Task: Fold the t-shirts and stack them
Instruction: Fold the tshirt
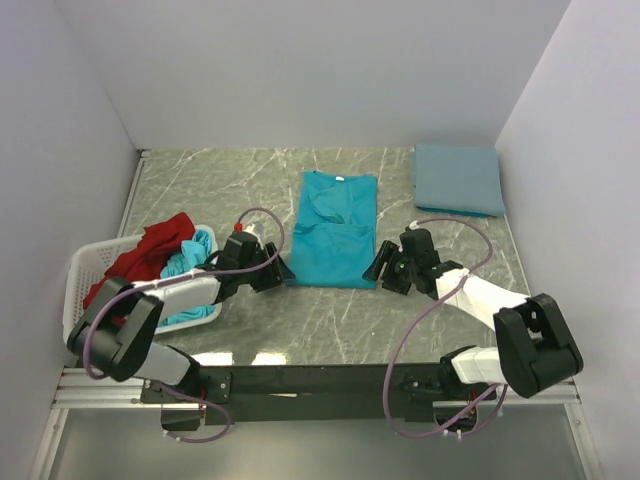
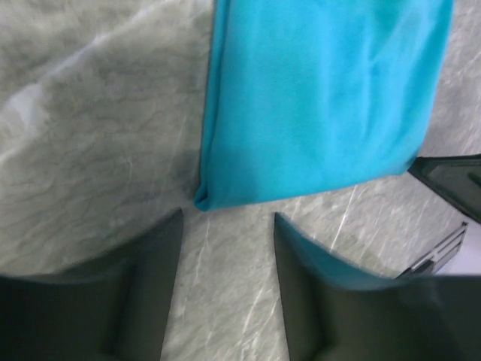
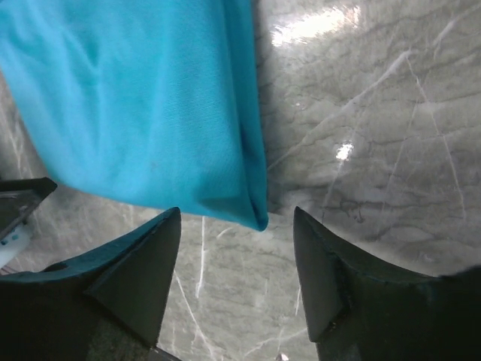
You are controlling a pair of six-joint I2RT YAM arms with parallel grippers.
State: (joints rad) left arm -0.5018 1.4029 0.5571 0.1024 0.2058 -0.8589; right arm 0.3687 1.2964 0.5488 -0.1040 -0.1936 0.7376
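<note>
Top view: teal t-shirt (image 1: 335,232) flat mid-frame; left gripper (image 1: 283,271) and right gripper (image 1: 375,266) at its lower corners.
Left wrist: jaws apart, holding nothing; shirt corner just above them.
Right wrist: jaws apart, empty; shirt corner between the tips.

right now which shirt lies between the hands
The teal shirt laid out mid-table; the grey-blue one sits folded far right, the red one lies in the basket.

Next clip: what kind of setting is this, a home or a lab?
Most likely a lab test booth: plain white walls box in a marble-patterned tabletop on three sides, and the left arm and right arm are bolted to a black rail at its near edge.
</note>
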